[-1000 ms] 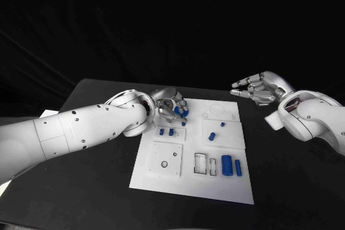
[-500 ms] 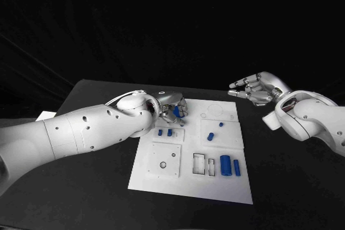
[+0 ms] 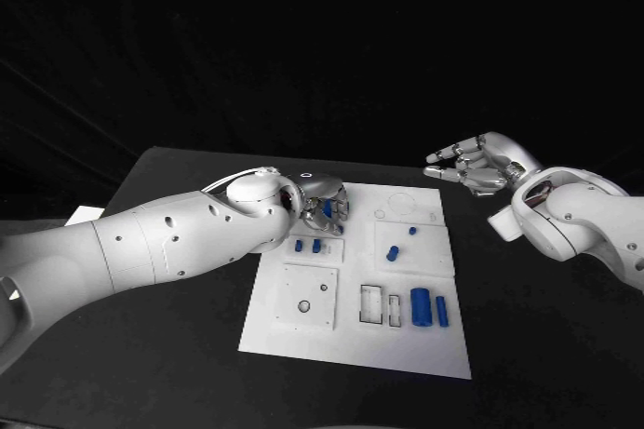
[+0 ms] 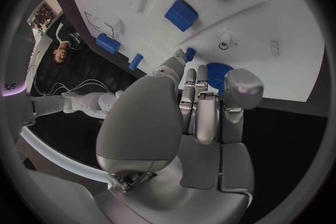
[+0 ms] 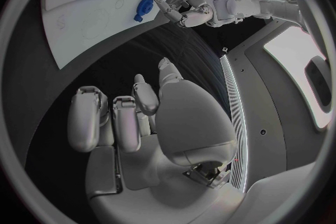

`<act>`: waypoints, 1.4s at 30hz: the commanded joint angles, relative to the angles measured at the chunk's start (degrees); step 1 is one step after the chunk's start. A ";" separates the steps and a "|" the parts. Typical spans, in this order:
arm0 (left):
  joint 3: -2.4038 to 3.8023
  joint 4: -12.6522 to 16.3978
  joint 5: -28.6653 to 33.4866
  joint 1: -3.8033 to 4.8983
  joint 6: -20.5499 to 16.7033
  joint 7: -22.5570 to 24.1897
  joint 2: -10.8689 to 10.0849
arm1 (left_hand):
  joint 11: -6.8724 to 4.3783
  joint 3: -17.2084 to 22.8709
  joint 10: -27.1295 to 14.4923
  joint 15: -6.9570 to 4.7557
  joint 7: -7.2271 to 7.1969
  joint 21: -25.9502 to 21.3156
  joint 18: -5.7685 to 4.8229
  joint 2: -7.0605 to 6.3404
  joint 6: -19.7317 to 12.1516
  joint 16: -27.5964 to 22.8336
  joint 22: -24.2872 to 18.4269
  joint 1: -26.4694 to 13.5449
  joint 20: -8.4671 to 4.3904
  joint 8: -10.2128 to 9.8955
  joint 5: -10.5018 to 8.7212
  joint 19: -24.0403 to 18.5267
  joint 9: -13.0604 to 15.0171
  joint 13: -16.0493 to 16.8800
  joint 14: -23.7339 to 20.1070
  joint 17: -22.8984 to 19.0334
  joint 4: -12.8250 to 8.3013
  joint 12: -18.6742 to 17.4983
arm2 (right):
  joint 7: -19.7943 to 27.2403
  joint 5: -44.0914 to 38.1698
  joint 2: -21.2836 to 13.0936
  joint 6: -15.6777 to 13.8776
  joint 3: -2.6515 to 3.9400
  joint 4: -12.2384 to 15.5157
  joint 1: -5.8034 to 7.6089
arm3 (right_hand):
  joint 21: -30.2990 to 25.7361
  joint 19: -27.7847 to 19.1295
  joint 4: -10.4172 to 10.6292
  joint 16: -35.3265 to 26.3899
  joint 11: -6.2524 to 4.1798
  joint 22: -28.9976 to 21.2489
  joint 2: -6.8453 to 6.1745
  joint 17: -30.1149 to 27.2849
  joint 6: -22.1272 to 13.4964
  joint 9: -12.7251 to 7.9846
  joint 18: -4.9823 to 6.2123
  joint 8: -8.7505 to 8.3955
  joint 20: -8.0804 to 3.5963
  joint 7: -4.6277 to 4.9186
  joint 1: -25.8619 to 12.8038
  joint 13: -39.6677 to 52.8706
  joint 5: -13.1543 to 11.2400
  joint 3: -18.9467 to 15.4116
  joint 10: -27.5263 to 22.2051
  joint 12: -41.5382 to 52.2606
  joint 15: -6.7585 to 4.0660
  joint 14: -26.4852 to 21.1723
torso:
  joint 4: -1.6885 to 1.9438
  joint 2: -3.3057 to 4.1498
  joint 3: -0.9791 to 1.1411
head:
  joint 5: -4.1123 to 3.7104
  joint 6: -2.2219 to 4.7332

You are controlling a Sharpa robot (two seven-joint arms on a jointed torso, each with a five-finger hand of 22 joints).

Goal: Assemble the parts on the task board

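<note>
The left robot hand [image 3: 319, 206] sits at the far left corner of the white task board [image 3: 352, 350], its fingers closing at a small blue peg beside a blue toothed part [image 4: 218, 74] lying on the board's surface. The right robot hand [image 3: 476, 165] hovers past the board's far right corner, over the black table [image 3: 175, 336], fingers loosely apart and holding nothing. Other blue parts [image 3: 422, 307] lie across the board, two small blocks [image 3: 307, 247] just near the left robot hand.
</note>
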 commanded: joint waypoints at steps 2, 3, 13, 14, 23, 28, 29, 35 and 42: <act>0.00 -0.50 -1.15 -0.07 1.89 -0.42 0.51 | -0.05 0.96 1.04 -0.01 -0.06 0.23 -0.78 0.08 0.77 0.25 0.16 0.62 -0.22 -0.54 0.21 1.09 -0.10 -0.43 2.92 0.06 0.01 -0.76 | 0.55 -0.08 0.08 0.71 0.01 0.10 -0.03 | -0.17 -0.43 0.04 -0.18 0.01 -0.04 0.38 8.30 0.09 -0.03 0.67 -0.17 -0.11 0.19 -0.18 -0.05 0.37 -0.34 -0.31 -0.09 -0.16 4.48 | -0.03 0.00 0.01 | 0.01 -0.10; 0.00 -0.61 -1.15 -0.10 1.88 -0.41 0.62 | -0.05 1.21 1.23 -0.01 -0.06 0.22 -0.77 0.12 0.87 0.27 0.17 0.70 -0.20 -0.65 0.22 1.09 -0.11 -0.56 2.93 0.04 -0.02 -0.92 | 0.55 -0.08 0.09 0.71 0.01 0.10 -0.03 | -0.17 -0.43 0.04 -0.18 0.01 -0.04 0.38 8.30 0.09 -0.03 0.67 -0.17 -0.11 0.19 -0.18 -0.05 0.37 -0.34 -0.31 -0.09 -0.16 4.48 | -0.04 0.00 0.02 | 0.02 -0.13; 0.00 -1.38 -1.16 -0.46 2.54 -0.44 1.37 | -0.20 3.81 3.20 0.06 -0.05 0.41 -0.78 0.09 2.13 0.63 0.56 1.19 -0.11 -1.46 0.21 1.13 -0.13 -1.64 2.96 0.15 -0.40 -2.46 | 0.55 -0.08 0.08 0.76 0.02 0.18 -0.03 | -0.17 -0.43 0.04 -0.18 0.01 -0.04 0.38 8.30 0.09 -0.03 0.67 -0.17 -0.11 0.19 -0.18 -0.05 0.37 -0.34 -0.31 -0.09 -0.16 4.48 | 0.00 -0.05 0.07 | -0.10 -0.30; 0.00 -1.42 -1.16 -0.48 2.64 -0.43 1.41 | -0.22 4.08 3.41 0.04 -0.07 0.44 -0.78 0.06 2.25 0.67 0.61 1.21 -0.11 -1.53 0.21 1.14 -0.13 -1.73 2.96 0.16 -0.46 -2.60 | 0.55 -0.08 0.07 0.76 0.02 0.18 -0.03 | -0.17 -0.43 0.04 -0.18 0.01 -0.04 0.38 8.30 0.09 -0.03 0.67 -0.17 -0.11 0.19 -0.18 -0.05 0.37 -0.34 -0.31 -0.09 -0.16 4.48 | 0.00 -0.05 0.07 | -0.10 -0.30; -0.01 -1.61 -1.16 -0.66 3.52 -0.58 1.72 | -0.32 5.82 4.69 0.03 -0.08 0.40 -0.76 -0.31 3.04 0.82 0.71 1.00 -0.12 -2.09 0.19 1.12 -0.10 -2.29 2.94 0.07 -0.78 -3.64 | 0.57 -0.08 0.06 0.78 0.02 0.25 -0.03 | -0.17 -0.43 0.04 -0.18 0.01 -0.04 0.38 8.30 0.09 -0.03 0.67 -0.17 -0.11 0.19 -0.18 -0.05 0.37 -0.34 -0.31 -0.09 -0.16 4.48 | 0.00 -0.06 0.06 | -0.12 -0.39; -0.02 -1.75 -1.16 -0.82 3.76 -0.61 1.92 | -0.35 6.74 5.15 -0.05 -0.09 0.46 -0.77 -0.40 3.35 0.92 0.86 0.93 -0.14 -2.37 0.21 1.13 -0.09 -2.53 2.93 0.08 -1.02 -4.17 | 0.58 -0.08 0.06 0.78 0.02 0.28 -0.03 | -0.17 -0.43 0.04 -0.18 0.01 -0.04 0.38 8.30 0.09 -0.03 0.67 -0.17 -0.11 0.19 -0.18 -0.05 0.37 -0.34 -0.31 -0.09 -0.16 4.48 | 0.01 -0.02 0.06 | -0.14 -0.38; -0.02 -1.79 -1.16 -0.85 3.81 -0.62 1.96 | -0.36 7.00 5.30 -0.06 -0.09 0.46 -0.77 -0.40 3.46 0.94 0.88 0.92 -0.15 -2.43 0.21 1.13 -0.08 -2.59 2.92 0.07 -1.08 -4.31 | 0.58 -0.08 0.06 0.78 0.02 0.28 -0.03 | -0.17 -0.43 0.04 -0.18 0.01 -0.04 0.38 8.30 0.09 -0.03 0.67 -0.17 -0.11 0.19 -0.18 -0.05 0.37 -0.34 -0.31 -0.09 -0.16 4.48 | 0.00 -0.01 0.05 | -0.13 -0.37; -0.02 -2.04 -1.16 -1.03 4.09 -0.75 2.16 | -0.54 9.35 6.65 -0.07 -0.10 0.63 -0.81 -0.07 4.50 1.16 1.22 1.09 -0.19 -2.75 0.17 1.14 0.07 -2.92 2.92 0.18 -1.86 -5.23 | 0.58 -0.08 0.05 0.78 0.02 0.31 -0.03 | -0.17 -0.43 0.04 -0.18 0.01 -0.04 0.38 8.30 0.09 -0.03 0.67 -0.17 -0.11 0.19 -0.18 -0.05 0.37 -0.34 -0.31 -0.09 -0.16 4.48 | 0.00 -0.02 0.08 | -0.13 -0.43; -0.01 -2.18 -1.16 -1.15 2.11 -0.29 2.17 | -0.35 14.92 9.74 0.25 0.60 1.27 -1.00 1.06 6.73 1.98 2.13 2.50 -0.03 -3.01 0.04 1.16 0.51 -2.99 3.06 1.29 -5.05 -6.68 | 0.60 -0.08 0.07 0.79 0.02 0.33 -0.02 | -0.17 -0.43 0.04 -0.18 0.01 -0.04 0.38 8.30 0.09 -0.03 0.67 -0.17 -0.11 0.19 -0.18 -0.05 0.37 -0.34 -0.31 -0.09 -0.16 4.48 | 0.02 -0.01 0.06 | -0.14 -0.47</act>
